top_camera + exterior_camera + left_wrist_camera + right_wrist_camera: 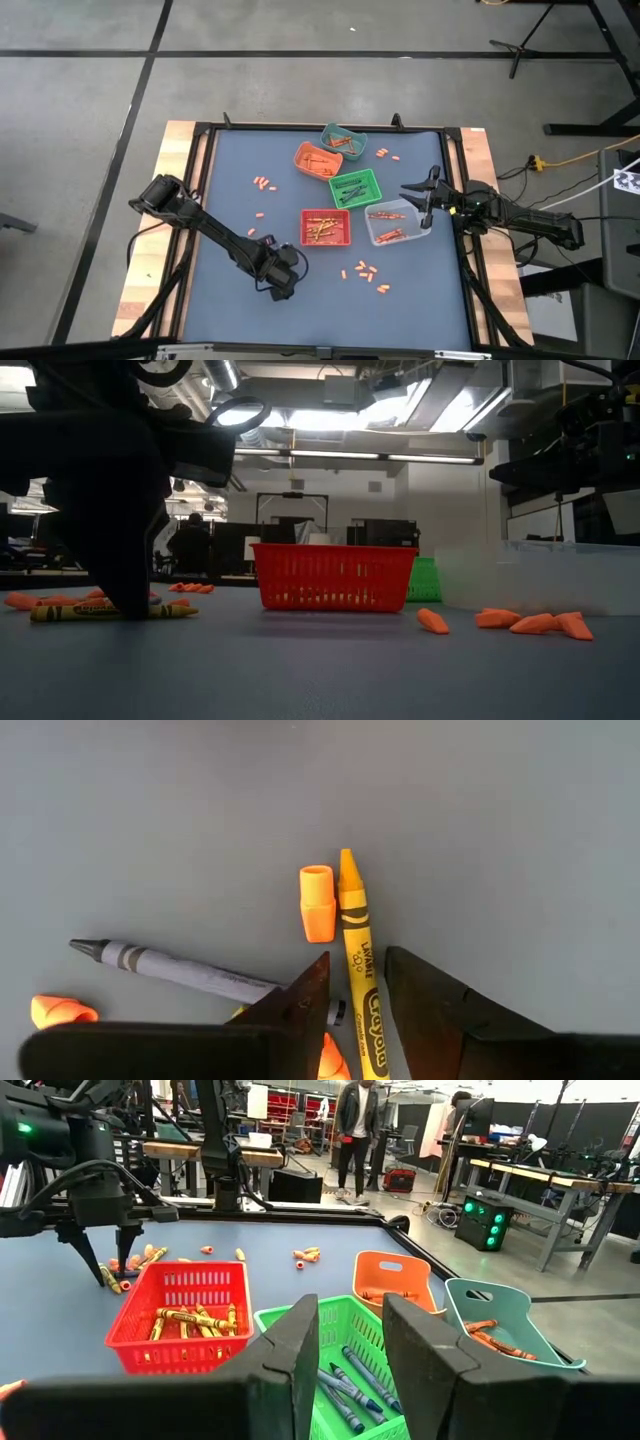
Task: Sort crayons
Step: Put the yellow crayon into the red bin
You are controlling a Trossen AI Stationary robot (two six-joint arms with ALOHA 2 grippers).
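Note:
My left gripper [283, 289] is low over the near part of the blue mat, open. Its two fingers stand on either side of a yellow crayon [358, 955] that lies flat on the mat, without touching it. It also shows in the right wrist view [103, 1252]. A grey crayon [180, 968] and an orange stub [317, 903] lie beside the yellow one. My right gripper [424, 196] is open and empty, above the right edge of the mat next to the clear bin [398, 222]. Its fingers show in its own wrist view [350, 1330].
Five small bins stand mid-mat: teal [343, 139], orange [318, 160], green [355, 188], red [326, 228] and clear, each with crayons. Loose orange stubs lie at the left [265, 183], far right [386, 153] and near side [366, 272]. A person [352, 1120] stands beyond the table.

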